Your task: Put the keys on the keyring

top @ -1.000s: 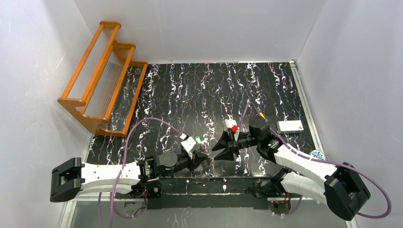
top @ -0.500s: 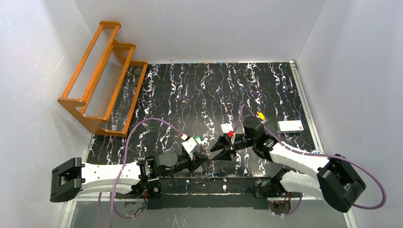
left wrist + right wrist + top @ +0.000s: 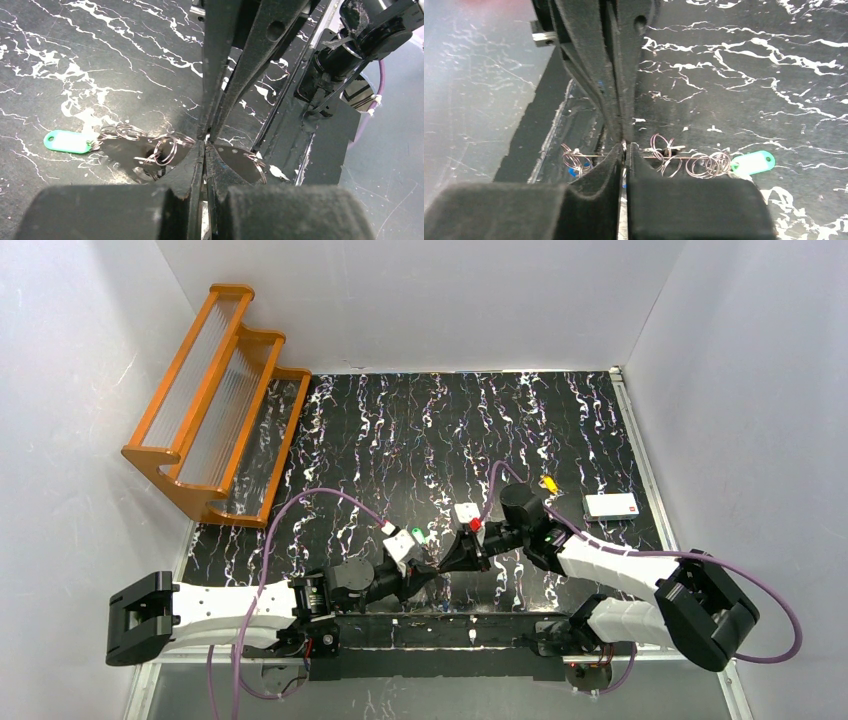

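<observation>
Orange rack [image 3: 215, 390] far left, white box [image 3: 611, 505] right, yellow key [image 3: 549, 483] near it

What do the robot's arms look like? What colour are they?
Both the left arm and the right arm have white links with chunky black joints. A thin purple cable loops along each one. Each arm ends in long, black, wedge-shaped fingers: the left gripper and the right gripper. Their pads look soft and fuzzy.
</observation>
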Tool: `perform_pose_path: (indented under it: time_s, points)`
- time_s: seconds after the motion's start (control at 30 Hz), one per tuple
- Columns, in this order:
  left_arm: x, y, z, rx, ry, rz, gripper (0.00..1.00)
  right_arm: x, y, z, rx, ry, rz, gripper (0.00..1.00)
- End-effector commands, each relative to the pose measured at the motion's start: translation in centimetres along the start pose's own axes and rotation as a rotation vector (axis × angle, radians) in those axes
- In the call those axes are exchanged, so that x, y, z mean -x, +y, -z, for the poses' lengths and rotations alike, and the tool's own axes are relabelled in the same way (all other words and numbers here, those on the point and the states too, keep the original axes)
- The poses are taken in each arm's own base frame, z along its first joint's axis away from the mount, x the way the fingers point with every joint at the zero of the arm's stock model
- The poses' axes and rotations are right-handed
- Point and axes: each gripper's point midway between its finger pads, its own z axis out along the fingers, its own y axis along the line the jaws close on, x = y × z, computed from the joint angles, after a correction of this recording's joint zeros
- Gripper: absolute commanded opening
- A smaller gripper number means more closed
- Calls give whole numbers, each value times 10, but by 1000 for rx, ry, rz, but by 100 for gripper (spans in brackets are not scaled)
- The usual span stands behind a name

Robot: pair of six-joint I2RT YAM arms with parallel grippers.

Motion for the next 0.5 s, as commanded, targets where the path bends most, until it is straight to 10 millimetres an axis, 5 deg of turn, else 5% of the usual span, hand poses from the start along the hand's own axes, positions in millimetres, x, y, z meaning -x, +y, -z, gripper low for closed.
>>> perform_pose_path:
  time_s: [0.0,0.1,0.27,0.47]
  points:
    - [15,-6,-1,-25,-51,-5,0,23,-7,-3,4,-32,81,1]
    - [16,-6,0,-31,-56,-21,0,26,-7,-2,-8,-37,71,1]
    - [20,-7,6,-56,-79,-79,31,43,-5,1,-38,-107,55,1]
    - [26,1,13,-28,-126,-99,41,66,-1,9,-96,-215,42,1]
